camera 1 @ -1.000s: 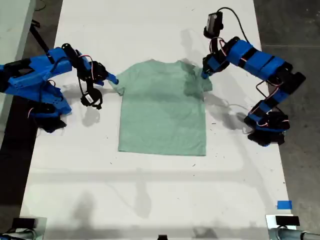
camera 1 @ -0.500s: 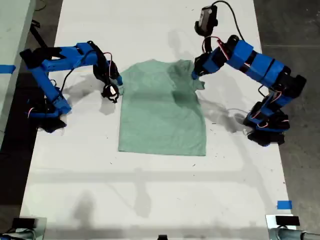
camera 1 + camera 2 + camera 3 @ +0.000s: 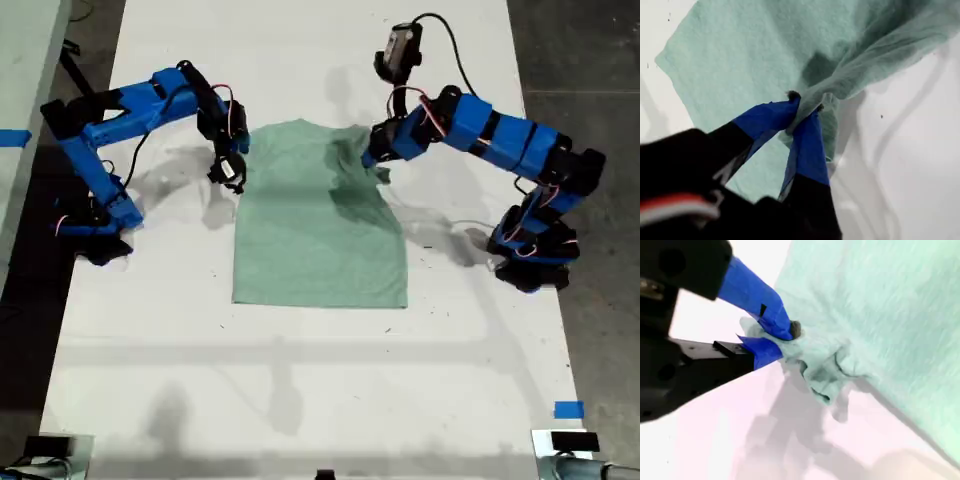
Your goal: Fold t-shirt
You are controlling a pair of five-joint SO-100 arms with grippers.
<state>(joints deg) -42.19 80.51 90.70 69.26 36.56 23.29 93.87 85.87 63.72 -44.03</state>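
Exterior view: t-shirt [image 3: 318, 235] flat on surface [image 3: 300, 400], long axis collar-to-hem, collar farthest from the camera. My first claw [image 3: 805, 107] pinches one sleeve; my second claw [image 3: 782, 340] clamps the other.

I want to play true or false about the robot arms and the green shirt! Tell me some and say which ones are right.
1. The t-shirt is pale green and plain. True.
2. My first gripper is pinching a bit of the shirt. True.
3. My second gripper is open and away from the shirt. False: it is shut on a bunched bit of the shirt's edge.
4. The shirt is already folded into a small square. False: most of it lies spread flat on the white table.
5. A piece of blue tape sits near the exterior view's lower right. True.
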